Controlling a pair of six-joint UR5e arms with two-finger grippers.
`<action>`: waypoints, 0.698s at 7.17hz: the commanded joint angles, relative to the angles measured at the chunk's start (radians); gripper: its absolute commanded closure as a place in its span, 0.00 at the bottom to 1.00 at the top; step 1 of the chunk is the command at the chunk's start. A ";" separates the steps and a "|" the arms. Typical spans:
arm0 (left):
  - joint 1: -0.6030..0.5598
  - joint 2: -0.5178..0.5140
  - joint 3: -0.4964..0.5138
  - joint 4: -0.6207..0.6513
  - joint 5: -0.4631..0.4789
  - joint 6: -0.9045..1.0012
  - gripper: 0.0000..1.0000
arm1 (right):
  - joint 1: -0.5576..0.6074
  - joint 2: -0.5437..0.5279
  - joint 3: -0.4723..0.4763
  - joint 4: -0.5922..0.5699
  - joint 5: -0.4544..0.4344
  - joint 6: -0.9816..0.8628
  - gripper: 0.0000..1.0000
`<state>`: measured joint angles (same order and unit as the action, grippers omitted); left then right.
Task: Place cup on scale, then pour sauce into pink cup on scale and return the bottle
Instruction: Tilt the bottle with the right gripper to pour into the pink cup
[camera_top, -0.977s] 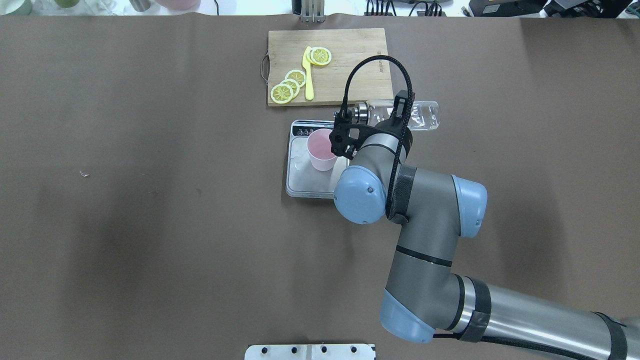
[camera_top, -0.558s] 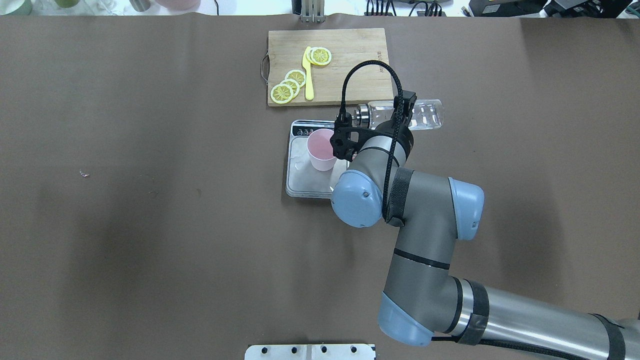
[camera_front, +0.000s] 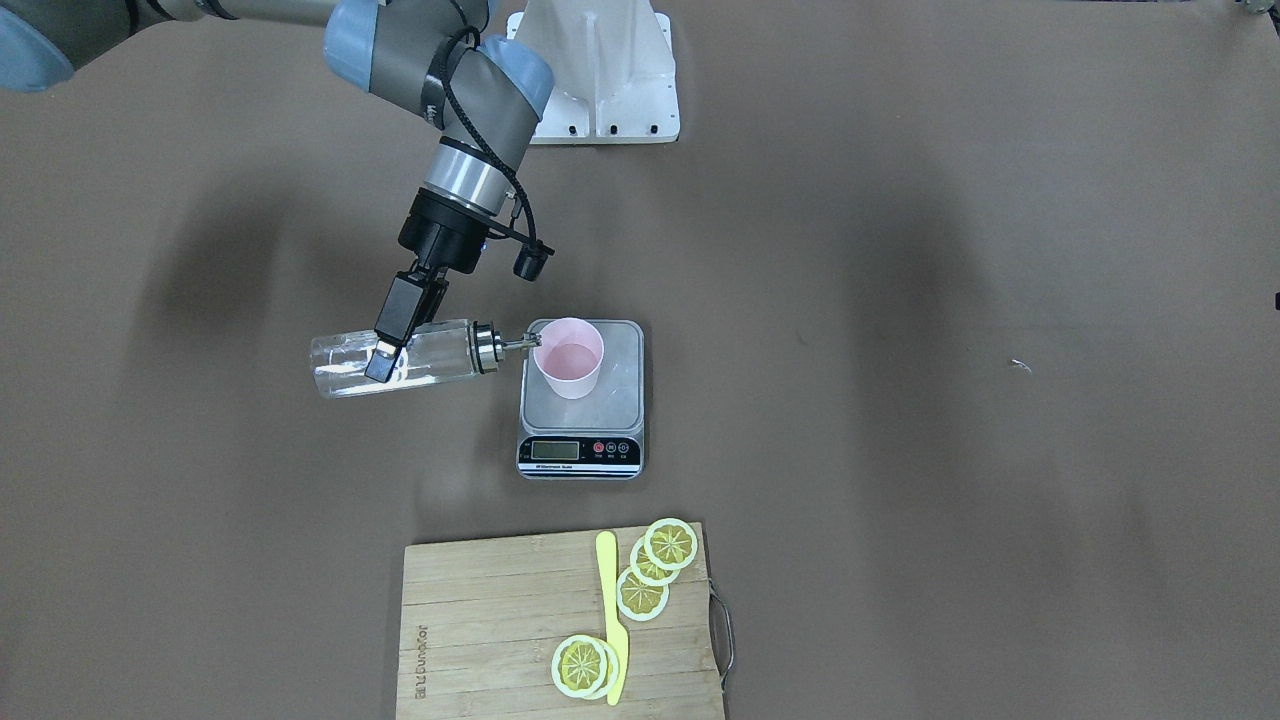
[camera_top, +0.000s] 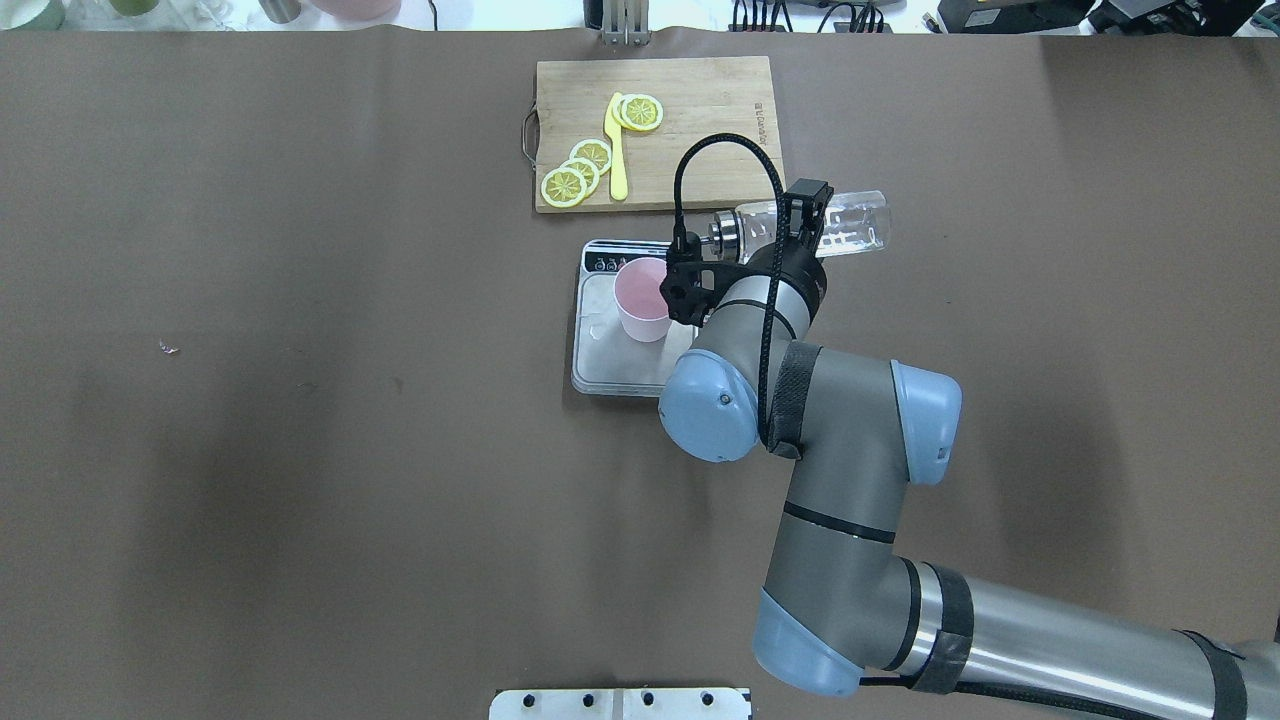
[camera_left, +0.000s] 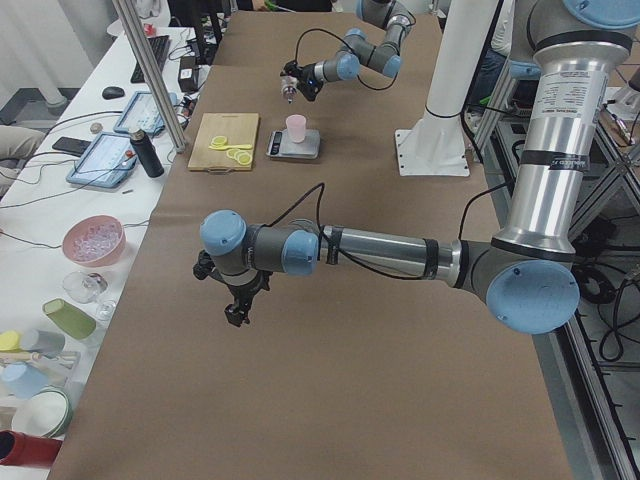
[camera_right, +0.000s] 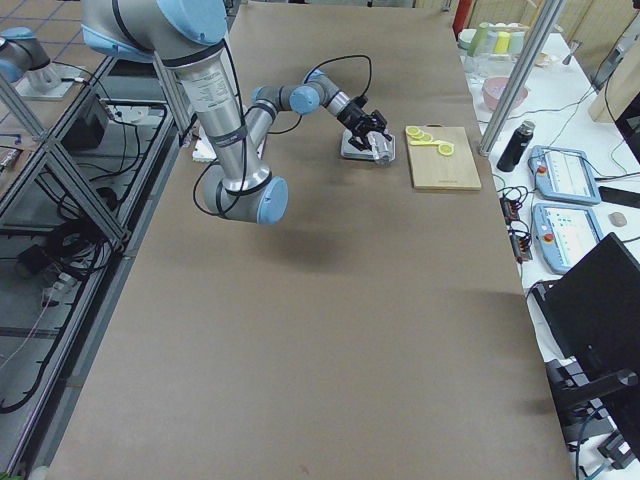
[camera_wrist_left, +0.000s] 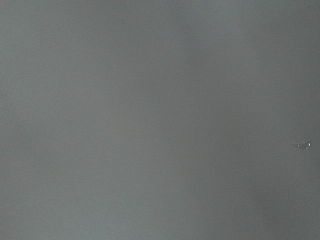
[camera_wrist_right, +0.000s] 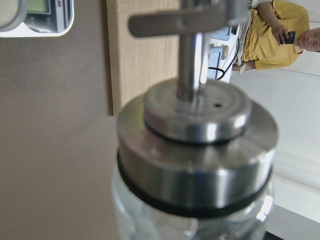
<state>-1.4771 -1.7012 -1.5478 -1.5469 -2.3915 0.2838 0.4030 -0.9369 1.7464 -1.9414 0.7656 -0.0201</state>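
Observation:
The pink cup (camera_front: 568, 358) (camera_top: 642, 297) stands upright on the scale (camera_front: 615, 405) (camera_top: 600, 345), near the middle. My right gripper (camera_front: 390, 355) (camera_top: 806, 218) is shut on the clear bottle (camera_front: 345, 370) (camera_top: 850, 225), which lies almost level beside the scale. Its metal cap (camera_front: 486, 348) (camera_wrist_right: 197, 150) points at the cup, and the spout tip (camera_front: 524, 343) sits just at the cup's rim. The sauce is clear and hard to make out. My left gripper (camera_left: 238, 312) hangs over bare table far from the scale; I cannot tell whether it is open or shut.
A wooden cutting board (camera_top: 700, 100) (camera_front: 480, 620) with lemon slices (camera_top: 570, 180) and a yellow knife (camera_top: 616, 150) lies just beyond the scale. The white arm mount (camera_front: 600, 90) stands at the robot's side. A person (camera_wrist_right: 280, 30) sits past the table's end.
The right wrist has turned a little and the bottle has shifted slightly to the right, its base end swinging toward the far side. The cup and scale have not moved.

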 joint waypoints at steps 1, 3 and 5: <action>0.000 0.000 0.000 0.001 0.000 0.000 0.02 | -0.001 0.001 -0.013 -0.008 -0.026 -0.024 0.87; -0.002 0.000 0.000 0.002 0.000 0.000 0.02 | -0.001 0.003 -0.011 -0.025 -0.040 -0.046 0.87; -0.003 0.000 0.000 0.002 0.000 0.000 0.02 | -0.001 0.012 -0.013 -0.027 -0.042 -0.049 0.87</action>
<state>-1.4791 -1.7012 -1.5478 -1.5448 -2.3915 0.2838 0.4019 -0.9308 1.7340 -1.9667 0.7254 -0.0661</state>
